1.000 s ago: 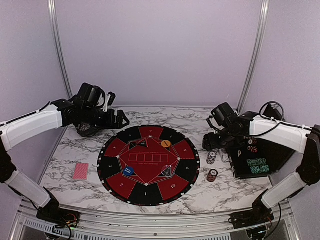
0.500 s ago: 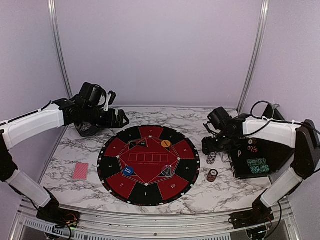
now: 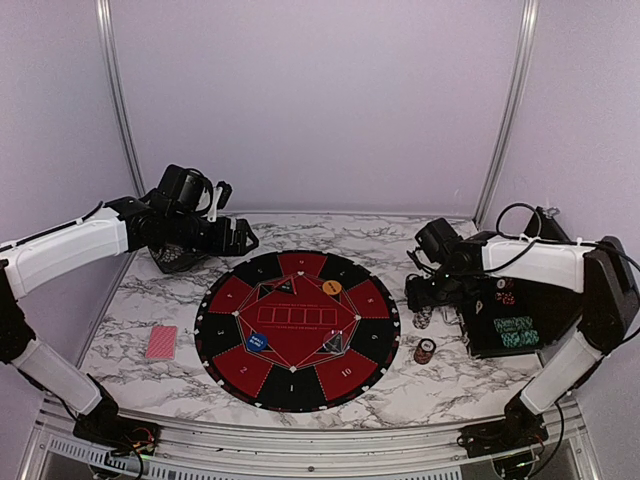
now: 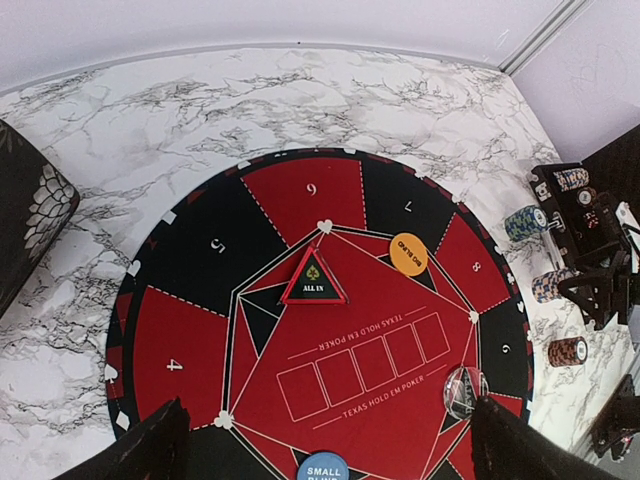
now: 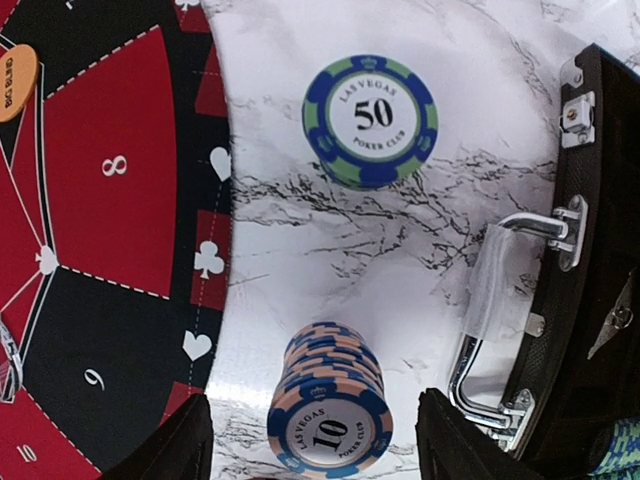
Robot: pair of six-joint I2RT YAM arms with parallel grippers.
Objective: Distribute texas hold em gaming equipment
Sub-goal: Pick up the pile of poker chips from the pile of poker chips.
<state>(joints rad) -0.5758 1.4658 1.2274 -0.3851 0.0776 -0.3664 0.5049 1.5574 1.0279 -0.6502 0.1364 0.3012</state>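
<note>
The right gripper [image 5: 312, 400] is hanging low over the table [image 5: 330, 250], just beside the right edge of the round mat [image 5: 120, 200]. Its two fingers [image 5: 165, 445] are standing apart. A stack of blue and peach chips [image 5: 330, 410] marked 10 is sitting between them, but the fingers are not touching it. A stack of blue and green chips [image 5: 370, 120] marked 50 is sitting near it on the table. The black case [image 5: 600, 260] is lying just beside both stacks. A brown stack [image 3: 425, 350] is sitting nearer the arms. The left gripper [image 3: 243, 240] is hanging in the air by the far left side of the mat, with its fingers wide apart and holding nothing. An orange disc [image 4: 408, 254] and a blue marker [image 3: 258, 342] are lying on the mat. The red-backed cards [image 3: 160, 342] are lying on the table, left of the mat.
</note>
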